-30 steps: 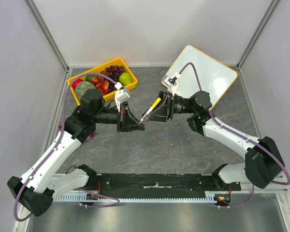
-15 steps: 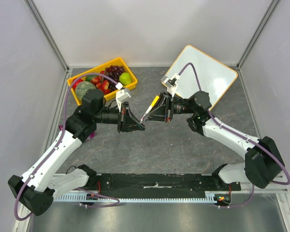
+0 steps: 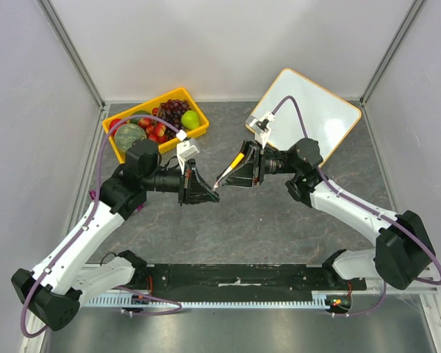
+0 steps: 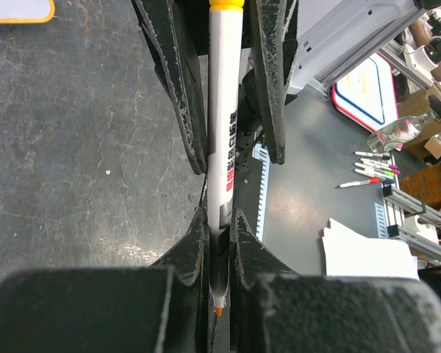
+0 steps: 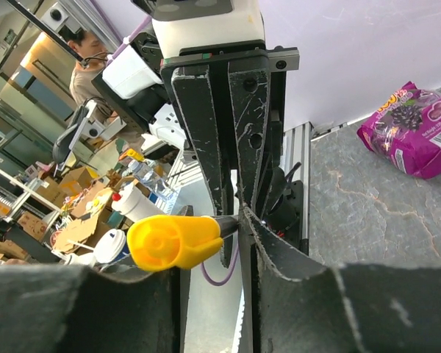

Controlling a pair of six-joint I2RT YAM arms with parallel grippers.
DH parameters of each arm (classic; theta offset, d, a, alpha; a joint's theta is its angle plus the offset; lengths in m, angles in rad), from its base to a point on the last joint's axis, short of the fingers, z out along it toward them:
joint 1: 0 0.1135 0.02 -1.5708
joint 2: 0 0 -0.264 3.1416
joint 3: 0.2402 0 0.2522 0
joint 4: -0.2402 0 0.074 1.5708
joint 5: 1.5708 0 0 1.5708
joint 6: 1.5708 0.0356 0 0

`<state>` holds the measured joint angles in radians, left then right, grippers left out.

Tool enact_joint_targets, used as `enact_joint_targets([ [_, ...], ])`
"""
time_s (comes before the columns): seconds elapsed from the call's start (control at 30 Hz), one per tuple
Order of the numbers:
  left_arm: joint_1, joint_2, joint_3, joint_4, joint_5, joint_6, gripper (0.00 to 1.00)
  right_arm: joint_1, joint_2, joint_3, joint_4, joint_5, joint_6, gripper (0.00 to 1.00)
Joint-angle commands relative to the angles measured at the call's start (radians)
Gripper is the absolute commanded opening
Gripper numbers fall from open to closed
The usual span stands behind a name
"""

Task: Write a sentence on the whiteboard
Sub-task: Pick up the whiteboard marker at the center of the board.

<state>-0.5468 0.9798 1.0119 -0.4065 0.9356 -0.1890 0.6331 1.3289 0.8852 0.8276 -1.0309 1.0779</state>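
Whiteboard point(image 3: 309, 110) sits at the far right corner of the desk point(image 3: 279, 220), turned at an angle, its orange-yellow rim showing all round and its face plain white from above; one corner of it also peeks into the top left of the left wrist view. Well clear of it, over the middle of the desk, an orange marker point(image 3: 230, 168) hangs between the two arms, yellow cap end up toward the right arm and tip down toward the left.

The left gripper point(image 3: 214, 191) is clamped on the marker's lower barrel just above the orange tip. The right gripper point(image 3: 226, 179) sits around the upper barrel with its fingers apart; a gap shows on one side of the marker in the left wrist view.

At the far left stands a yellow crate point(image 3: 148, 104) of fruit. A purple snack bag point(image 5: 415, 129) lies on the desk near the left arm.
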Motion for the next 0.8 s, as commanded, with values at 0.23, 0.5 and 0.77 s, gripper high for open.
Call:
enact_joint_targets([
  [0.23, -0.001, -0.020, -0.018, -0.023, -0.014, 0.025, 0.02, 0.008, -0.062, 0.021, -0.134, -0.004, -0.117, 0.29],
  [0.5, -0.001, 0.002, -0.009, -0.026, -0.003, 0.034, 0.02, 0.016, -0.079, 0.061, -0.341, 0.017, -0.255, 0.00],
  [0.77, 0.001, 0.000, -0.007, -0.023, -0.058, 0.008, 0.36, 0.016, -0.137, 0.116, -0.687, 0.148, -0.502, 0.00],
])
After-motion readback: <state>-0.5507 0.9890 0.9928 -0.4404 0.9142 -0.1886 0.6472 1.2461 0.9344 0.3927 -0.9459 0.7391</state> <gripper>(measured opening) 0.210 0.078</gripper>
